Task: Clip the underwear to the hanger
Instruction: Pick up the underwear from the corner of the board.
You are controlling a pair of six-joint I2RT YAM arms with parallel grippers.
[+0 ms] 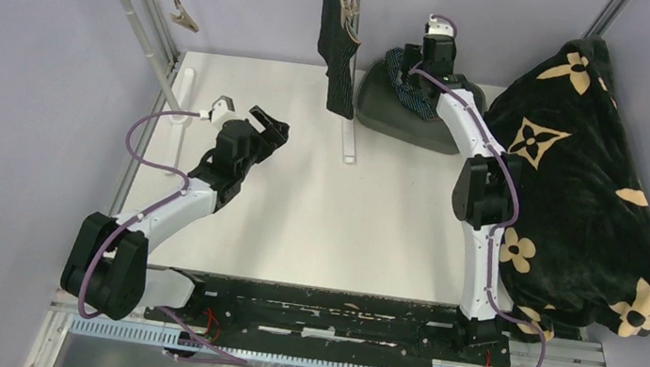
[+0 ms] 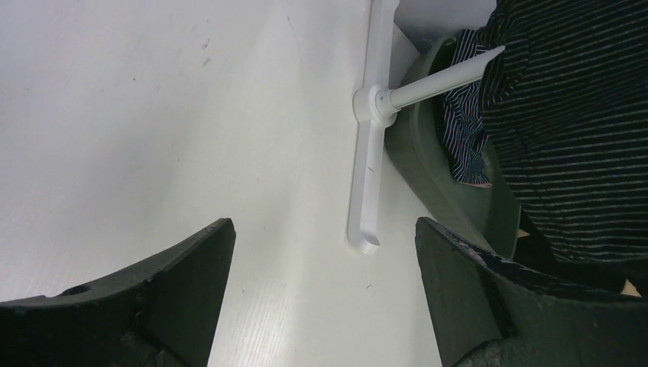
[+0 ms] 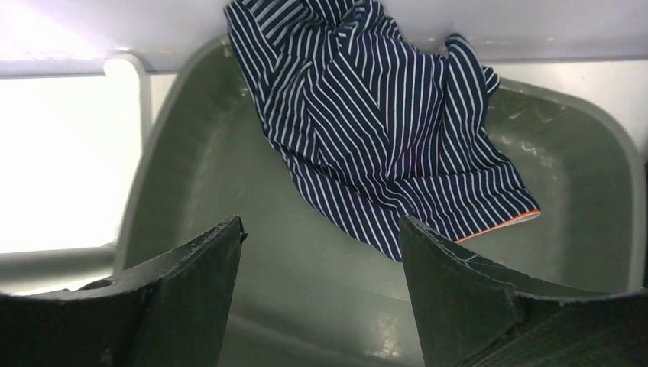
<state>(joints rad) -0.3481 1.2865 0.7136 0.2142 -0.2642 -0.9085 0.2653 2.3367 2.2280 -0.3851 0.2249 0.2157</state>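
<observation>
Navy underwear [image 3: 382,138] lies crumpled in a green tray [image 3: 565,176], just ahead of the right gripper [image 3: 321,229]. Its jaws stand wide apart and hold nothing. Black pinstriped underwear [image 1: 339,48] hangs from the hanger [image 1: 351,7] just left of the tray. The left gripper [image 1: 250,115], also spread and empty, hovers over the white table [image 1: 373,218]. A flowered black blanket [image 1: 587,180] is heaped at the table's right edge. Grey walls [image 1: 9,104] surround the table.

Robot lab test cell, white table [image 1: 345,215], grey partition walls [image 1: 15,57], aluminium rail mount [image 1: 578,357].
</observation>
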